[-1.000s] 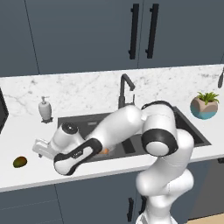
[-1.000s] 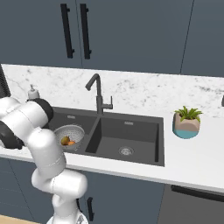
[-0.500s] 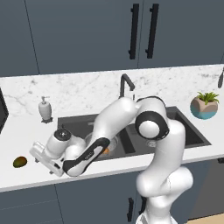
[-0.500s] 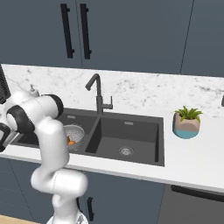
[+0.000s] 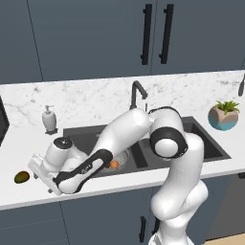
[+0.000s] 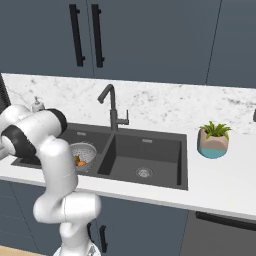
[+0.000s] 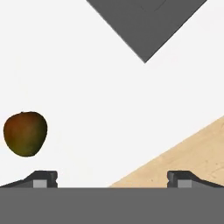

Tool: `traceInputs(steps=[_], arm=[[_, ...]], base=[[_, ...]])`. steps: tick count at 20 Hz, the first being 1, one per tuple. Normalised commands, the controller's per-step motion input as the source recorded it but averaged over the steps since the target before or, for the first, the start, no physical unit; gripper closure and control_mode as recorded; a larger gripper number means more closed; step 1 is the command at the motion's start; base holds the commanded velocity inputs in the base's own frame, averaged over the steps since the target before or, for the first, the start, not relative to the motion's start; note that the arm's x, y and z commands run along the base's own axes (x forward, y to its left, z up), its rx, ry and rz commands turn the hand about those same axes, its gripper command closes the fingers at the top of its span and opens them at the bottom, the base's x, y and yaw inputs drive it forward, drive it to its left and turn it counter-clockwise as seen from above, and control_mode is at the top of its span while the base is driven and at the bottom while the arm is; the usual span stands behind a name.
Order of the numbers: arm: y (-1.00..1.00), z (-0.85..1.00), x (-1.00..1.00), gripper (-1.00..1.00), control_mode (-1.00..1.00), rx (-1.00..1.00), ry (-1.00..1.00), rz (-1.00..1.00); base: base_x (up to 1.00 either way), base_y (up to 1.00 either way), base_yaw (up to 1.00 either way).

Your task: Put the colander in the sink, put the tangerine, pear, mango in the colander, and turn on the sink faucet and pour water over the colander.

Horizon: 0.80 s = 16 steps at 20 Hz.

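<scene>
Looking down the hand view, you have the small dark green oval mango with its brownish-red tinge point(image 7: 25, 133) lying on the white marble counter point(image 7: 109, 109), off to the left and just above the left finger tip point(image 7: 41, 178). Your two-finger gripper point(image 7: 112, 179) stands with its jaws wide apart and nothing between them; the mango sits outside the gap, not touching either finger. A corner of the dark charcoal sink point(image 7: 146, 24) cuts into the top of that view, and light wooden floor point(image 7: 183, 153) shows past the counter edge at lower right.

From the left base view you can see the white arm folded low over the counter's front edge, with the gripper point(image 5: 40, 173) near the mango point(image 5: 21, 177), which rests alone on the counter point(image 5: 24, 143) left of the sink point(image 5: 86, 136). The round silver-grey perforated colander point(image 5: 122, 158) sits in the left basin, largely hidden by the arm, and the bright orange tangerine point(image 5: 114, 164) shows inside it. Behind the basins stands the tall dark grey faucet point(image 5: 138, 94), and a white soap dispenser point(image 5: 49, 119) sits at the sink's back left corner. A potted plant point(image 5: 223, 115) stands on the counter to the right.

In the right base view, you find the colander point(image 6: 84, 152) in the left basin with orange fruit point(image 6: 80, 162) in it; you cannot tell from here whether the pear is there too
</scene>
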Motion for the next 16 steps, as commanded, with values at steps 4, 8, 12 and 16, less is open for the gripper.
traceInputs(steps=[4, 8, 12, 16], arm=[[0.13, 0.31, 0.02, -1.0, -1.0, 0.0, 0.01, -0.05], [0.21, 0.27, 0.2, -1.0, -1.0, 0.0, 0.0, -0.01], [0.45, 0.11, 0.34, -1.0, -1.0, 0.0, 0.0, 0.0], [0.51, 0.14, 0.31, -1.0, -1.0, -0.02, 0.0, 0.0]], base=[[0.0, 0.0, 0.0], [0.0, 0.0, 0.0], [0.0, 0.0, 0.0], [0.0, 0.0, 0.0]])
